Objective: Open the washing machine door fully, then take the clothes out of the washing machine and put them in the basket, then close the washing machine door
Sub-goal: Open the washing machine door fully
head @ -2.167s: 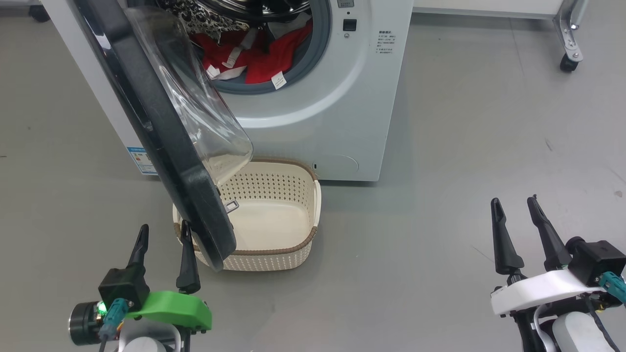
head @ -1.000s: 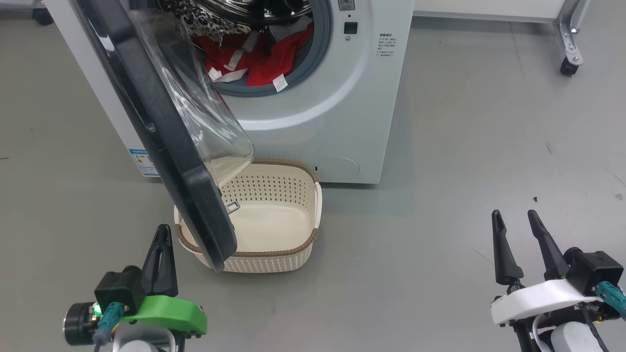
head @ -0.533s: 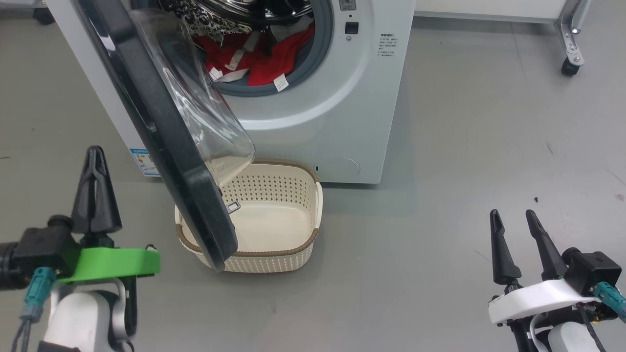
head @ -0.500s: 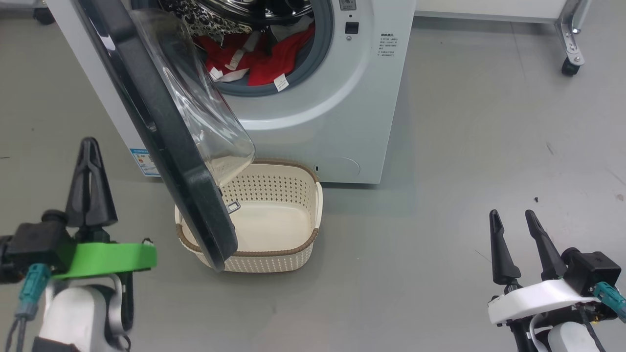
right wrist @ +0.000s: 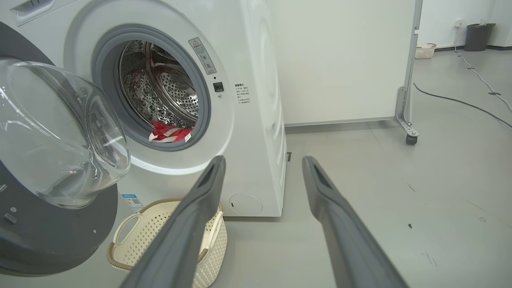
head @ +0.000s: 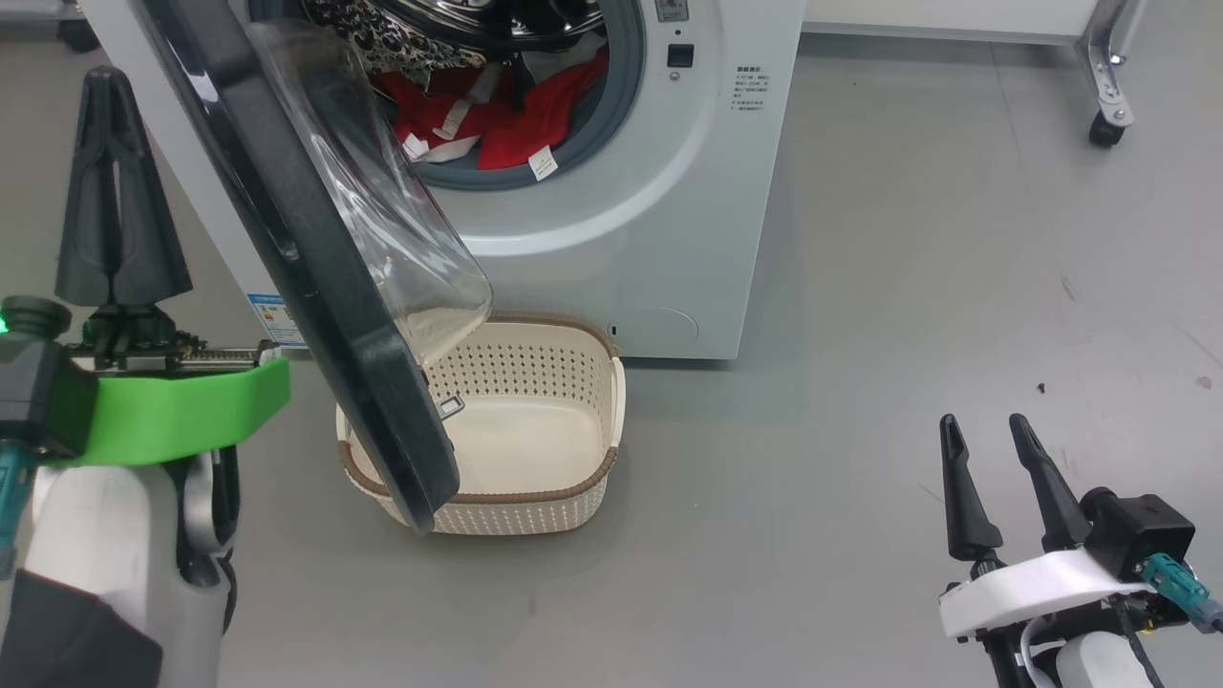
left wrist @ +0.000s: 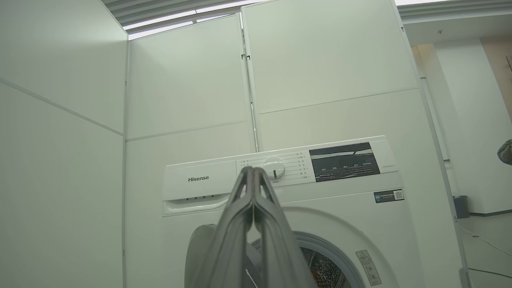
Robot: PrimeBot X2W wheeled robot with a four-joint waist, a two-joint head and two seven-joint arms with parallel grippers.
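washing machine (head: 650, 239) stands in front of you with its door (head: 315, 287) swung partway out, the door's lower edge crossing the left end of the basket (head: 535, 430) in your head view. the basket sits on the grey floor (head: 860, 382) just before the machine. red clothes (head: 497, 105) with white tags lie heaped in the drum's mouth, against the grey gasket (head: 611, 105). your left gripper (head: 105, 81) is raised at far left beside the door's black outer face, apart from it, fingers pressed together on nothing. your right gripper (head: 981, 420) hangs low at right over bare floor, fingers spread, well apart from the machine.
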